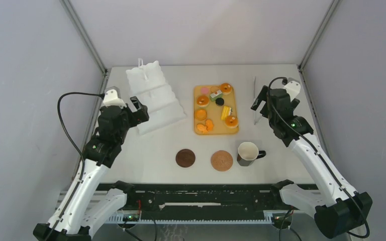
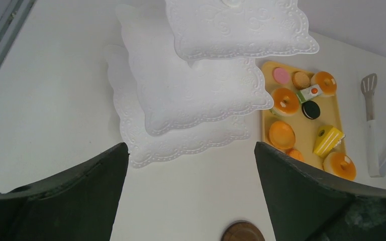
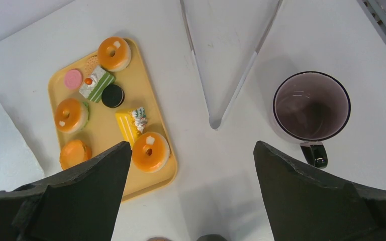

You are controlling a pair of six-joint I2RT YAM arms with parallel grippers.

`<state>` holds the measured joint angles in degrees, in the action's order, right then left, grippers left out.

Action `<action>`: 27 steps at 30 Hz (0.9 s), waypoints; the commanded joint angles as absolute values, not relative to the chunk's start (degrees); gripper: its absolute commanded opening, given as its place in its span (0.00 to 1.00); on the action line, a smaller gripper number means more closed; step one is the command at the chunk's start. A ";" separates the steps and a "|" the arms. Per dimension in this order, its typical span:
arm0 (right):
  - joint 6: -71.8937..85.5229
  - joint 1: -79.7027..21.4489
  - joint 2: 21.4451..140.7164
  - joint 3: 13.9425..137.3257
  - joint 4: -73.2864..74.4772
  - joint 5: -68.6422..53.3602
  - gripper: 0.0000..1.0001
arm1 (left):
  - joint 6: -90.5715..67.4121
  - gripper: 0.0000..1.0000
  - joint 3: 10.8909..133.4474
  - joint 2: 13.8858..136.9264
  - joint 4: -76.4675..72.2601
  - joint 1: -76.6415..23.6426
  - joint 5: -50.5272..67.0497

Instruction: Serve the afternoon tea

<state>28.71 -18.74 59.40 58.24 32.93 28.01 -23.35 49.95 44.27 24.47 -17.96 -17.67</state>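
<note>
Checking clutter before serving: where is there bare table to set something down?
Free: the white table front-left, between the white tiered stand and the dark brown round coaster; also the strip between the flat tan tray and both coasters. Crowded: toy pastries fill the tray; the dark mug stands close beside the lighter brown round coaster.
</note>
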 commanded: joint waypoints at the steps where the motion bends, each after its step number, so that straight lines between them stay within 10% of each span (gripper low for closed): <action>1: 29.27 -18.80 59.35 58.27 31.35 28.91 0.99 | -23.31 1.00 51.36 43.34 20.42 -17.65 -16.52; 27: 29.38 -9.50 73.66 64.13 31.40 18.83 0.97 | -19.23 1.00 49.82 50.99 20.65 -29.83 -9.31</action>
